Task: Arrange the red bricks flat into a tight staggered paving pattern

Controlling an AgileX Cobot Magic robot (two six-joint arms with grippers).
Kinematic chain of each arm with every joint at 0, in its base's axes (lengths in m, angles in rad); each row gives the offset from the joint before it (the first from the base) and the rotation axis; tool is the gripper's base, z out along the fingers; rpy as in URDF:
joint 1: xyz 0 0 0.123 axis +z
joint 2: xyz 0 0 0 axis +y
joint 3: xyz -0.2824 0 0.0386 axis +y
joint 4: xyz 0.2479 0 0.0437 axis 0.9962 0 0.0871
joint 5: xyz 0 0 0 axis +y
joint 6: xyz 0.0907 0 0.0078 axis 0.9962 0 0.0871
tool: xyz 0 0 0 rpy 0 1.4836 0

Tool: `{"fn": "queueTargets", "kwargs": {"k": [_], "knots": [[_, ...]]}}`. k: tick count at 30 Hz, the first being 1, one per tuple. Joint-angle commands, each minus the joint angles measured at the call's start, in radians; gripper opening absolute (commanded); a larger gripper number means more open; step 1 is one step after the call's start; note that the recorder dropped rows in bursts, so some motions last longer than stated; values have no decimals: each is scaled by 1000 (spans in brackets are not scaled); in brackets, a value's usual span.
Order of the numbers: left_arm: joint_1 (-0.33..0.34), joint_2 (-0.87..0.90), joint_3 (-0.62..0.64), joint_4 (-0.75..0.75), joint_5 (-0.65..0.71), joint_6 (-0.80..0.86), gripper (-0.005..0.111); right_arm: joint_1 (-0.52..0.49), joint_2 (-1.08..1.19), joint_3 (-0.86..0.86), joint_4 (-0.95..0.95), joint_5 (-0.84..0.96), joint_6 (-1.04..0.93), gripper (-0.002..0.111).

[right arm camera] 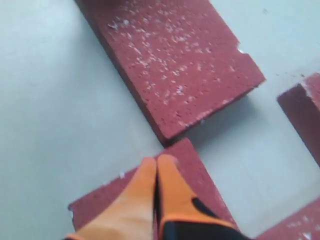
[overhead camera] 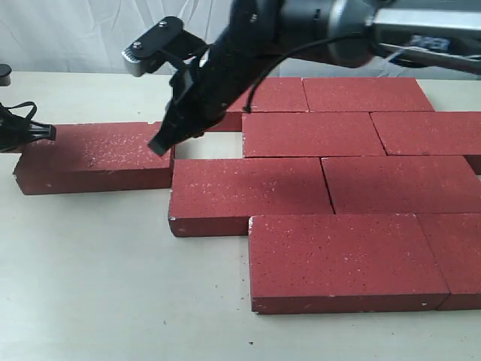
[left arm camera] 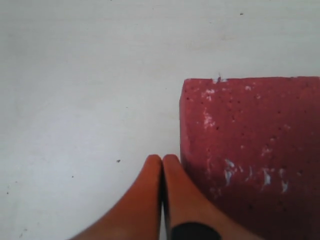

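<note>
- Nearest the exterior camera, the bricks point(overhead camera: 346, 259) lie flat on the right of the table point(overhead camera: 90, 293) in four staggered rows with tight joints.
- The second-row brick point(overhead camera: 248, 197) sticks out furthest left of the paved block.
- The loose brick point(overhead camera: 94, 156) lies flat further left. Its right end is just beside that brick's far left corner, and it lines up roughly with the third row.
- A bare gap point(overhead camera: 207, 147) separates the loose brick from the third-row brick point(overhead camera: 312, 134).
- The right gripper point(overhead camera: 160, 143) is across the middle and tilted downward, with its tip over the loose brick's right end. Whether it touches cannot be told.
- The left gripper point(overhead camera: 34, 131) sits at the loose brick's left end, at the edge of the exterior view.
- The table is open to the left of the loose brick and in front of it. The paved block borders its right end.
- The left wrist view shows what the exterior view cannot. Its orange fingers point(left arm camera: 177, 195) are pressed together and hold nothing, and one lies against the brick's end face by a corner.
- In the right wrist view the fingers point(right arm camera: 132, 200) are also pressed together and empty. They are above a brick corner that nearly meets the loose brick's corner, with the gap beside it.
</note>
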Motion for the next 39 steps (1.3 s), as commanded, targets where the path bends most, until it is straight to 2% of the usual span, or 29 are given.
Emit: {"fn": "queueTargets", "kwargs": {"k": [1, 6, 13, 20, 28, 33, 39], "knots": [[-5, -3, -1, -24, -19, -1, 0, 19, 165, -243, 4, 161, -9, -1], [-11, -3, -1, -42, -43, -1, 0, 35, 307, -388, 1, 214, -9, -1], [-54, -3, -1, -40, -87, -1, 0, 38, 378, -402, 7, 138, -9, -1], [-65, -3, -1, -38, -95, -1, 0, 38, 383, -402, 0, 118, -11, -1], [-46, -3, -1, 77, -75, -1, 0, 38, 383, -402, 12, 126, -11, -1], [-4, -3, -1, 76, -68, -1, 0, 38, 383, -402, 6, 130, -11, -1], [-2, -3, -1, 76, -74, -1, 0, 38, 385, -402, 15, 133, -9, -1]]}}
